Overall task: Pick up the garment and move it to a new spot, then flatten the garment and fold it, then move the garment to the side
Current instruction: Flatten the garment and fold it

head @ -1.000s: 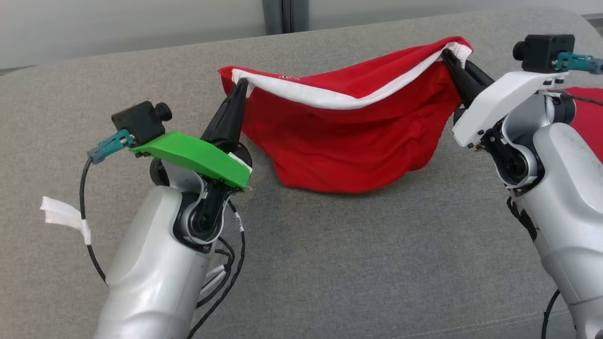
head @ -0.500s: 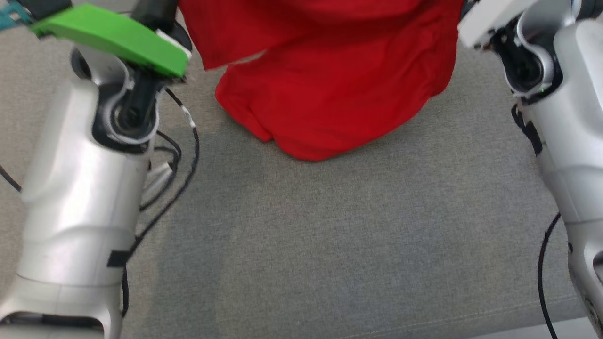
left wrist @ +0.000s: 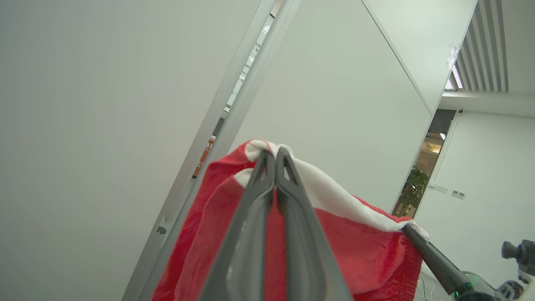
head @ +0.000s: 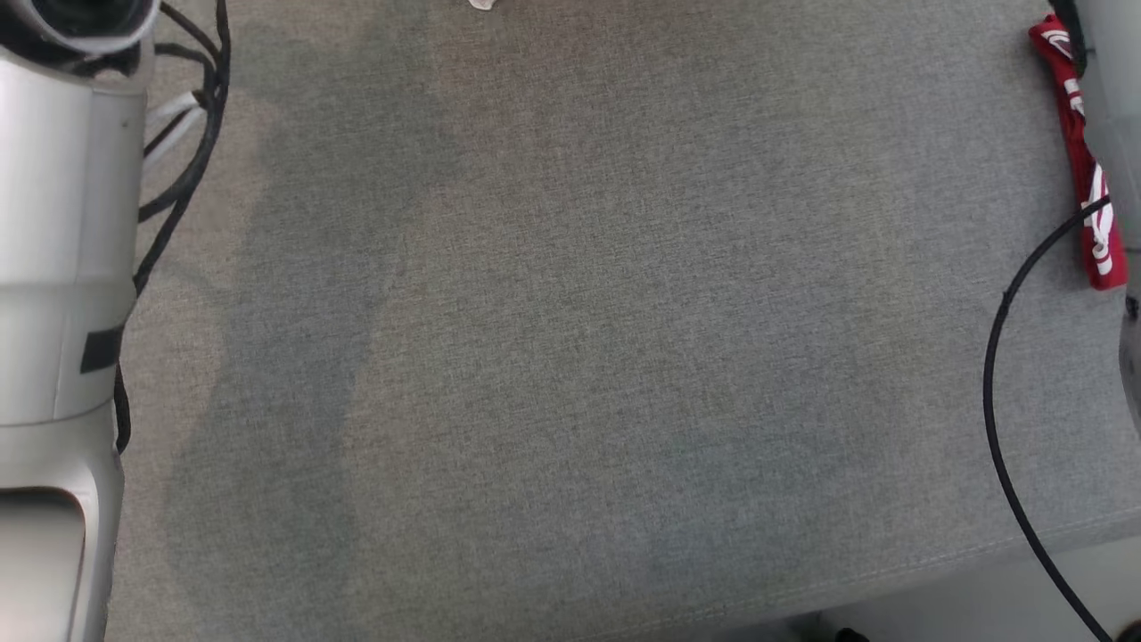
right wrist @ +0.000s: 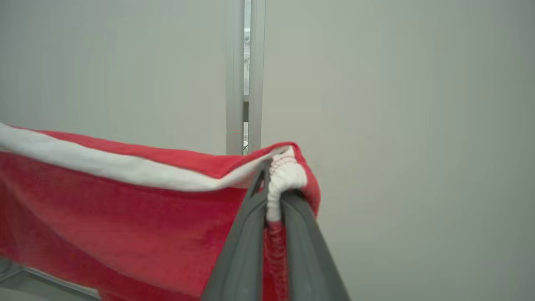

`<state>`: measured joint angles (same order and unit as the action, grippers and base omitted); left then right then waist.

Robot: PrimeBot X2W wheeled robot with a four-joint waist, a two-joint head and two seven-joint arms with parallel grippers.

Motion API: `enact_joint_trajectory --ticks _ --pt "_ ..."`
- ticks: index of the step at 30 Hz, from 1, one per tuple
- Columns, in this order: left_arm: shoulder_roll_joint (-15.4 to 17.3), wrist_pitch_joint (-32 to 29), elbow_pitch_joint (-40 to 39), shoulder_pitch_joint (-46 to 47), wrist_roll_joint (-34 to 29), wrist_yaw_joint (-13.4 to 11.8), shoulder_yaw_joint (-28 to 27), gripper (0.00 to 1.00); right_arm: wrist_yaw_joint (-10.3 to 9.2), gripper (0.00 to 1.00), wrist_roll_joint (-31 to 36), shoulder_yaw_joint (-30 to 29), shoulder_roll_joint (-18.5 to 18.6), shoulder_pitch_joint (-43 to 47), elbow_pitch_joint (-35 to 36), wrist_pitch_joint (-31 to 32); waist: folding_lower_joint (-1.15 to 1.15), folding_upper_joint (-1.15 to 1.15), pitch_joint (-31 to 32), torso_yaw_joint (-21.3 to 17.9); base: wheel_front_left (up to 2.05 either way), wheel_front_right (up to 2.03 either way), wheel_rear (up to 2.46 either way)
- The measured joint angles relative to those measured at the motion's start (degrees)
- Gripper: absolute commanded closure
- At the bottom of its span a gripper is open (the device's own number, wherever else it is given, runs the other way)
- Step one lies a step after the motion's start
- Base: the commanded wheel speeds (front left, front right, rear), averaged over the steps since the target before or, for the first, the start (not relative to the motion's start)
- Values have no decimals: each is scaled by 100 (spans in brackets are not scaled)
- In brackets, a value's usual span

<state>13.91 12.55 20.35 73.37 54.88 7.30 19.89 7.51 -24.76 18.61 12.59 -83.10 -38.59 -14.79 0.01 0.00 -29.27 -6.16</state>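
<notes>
At the left of the head view, the pale left forearm (head: 62, 223) runs up out of the picture, with black cables (head: 192, 134) looped beside it. The left gripper (left wrist: 273, 154) has its 2 dark fingers pressed together on a bunched corner of the soft red fabric garment with a white band along its edge (left wrist: 368, 251), seen in the left wrist view against a plain white wall panel (left wrist: 83, 125). The garment hangs as a sagging span between the 2 grippers, raised above the grey cloth-covered table top (head: 570, 357). Its lower part is out of sight. At the far end, the right gripper (right wrist: 272, 186) is likewise clamped on the gathered white band, with red cloth draping off to one side. At the head view's right edge, a strip of red cloth with white print (head: 1083, 169) lies beside the right forearm (head: 1110, 89). It is separate from the held garment. In my judgement the pick-up is done and the carry is under way. Setting down at the new spot, flattening, folding and moving aside are all left.
</notes>
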Motion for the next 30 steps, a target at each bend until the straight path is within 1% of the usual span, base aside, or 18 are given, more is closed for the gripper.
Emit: enact_joint_trajectory --ticks 2,4,7,10,15,19,22,26,30 --pt "118 98 -152 -278 105 0 270 100 0 100 7 177 52 222 30 -19 0 0 -32 42 0 0 0" --pt "245 164 -245 -781 241 0 601 100 0 100 -62 408 81 621 122 -20 0 0 -35 103 0 0 0" --pt "397 215 -391 -1547 383 0 1014 100 1 100 -331 815 164 1295 252 -21 0 0 30 175 0 0 0" --pt "480 226 -620 -2358 577 0 982 100 0 100 -732 1191 363 1949 454 -20 0 0 156 223 0 0 0" --pt "503 248 -1295 -3893 669 1 552 100 1 100 -1373 1784 722 2884 990 -21 0 0 468 307 0 0 0" --pt "594 248 -1680 -4868 606 1 493 100 0 100 -1580 2084 1042 3431 1291 -12 -1 0 745 384 0 0 0" --pt "660 249 -1887 -5481 590 1 466 100 0 100 -1746 2258 1233 3833 1556 138 -1 0 968 458 0 0 0" --pt "832 248 -2018 -6190 610 1 588 100 1 100 -2014 2332 1507 4395 1831 454 -1 0 1286 564 0 0 0" --pt "1067 189 -2048 -6741 710 1 922 100 1 100 -2209 2302 1672 4926 2046 894 -1 0 1601 656 0 0 0"
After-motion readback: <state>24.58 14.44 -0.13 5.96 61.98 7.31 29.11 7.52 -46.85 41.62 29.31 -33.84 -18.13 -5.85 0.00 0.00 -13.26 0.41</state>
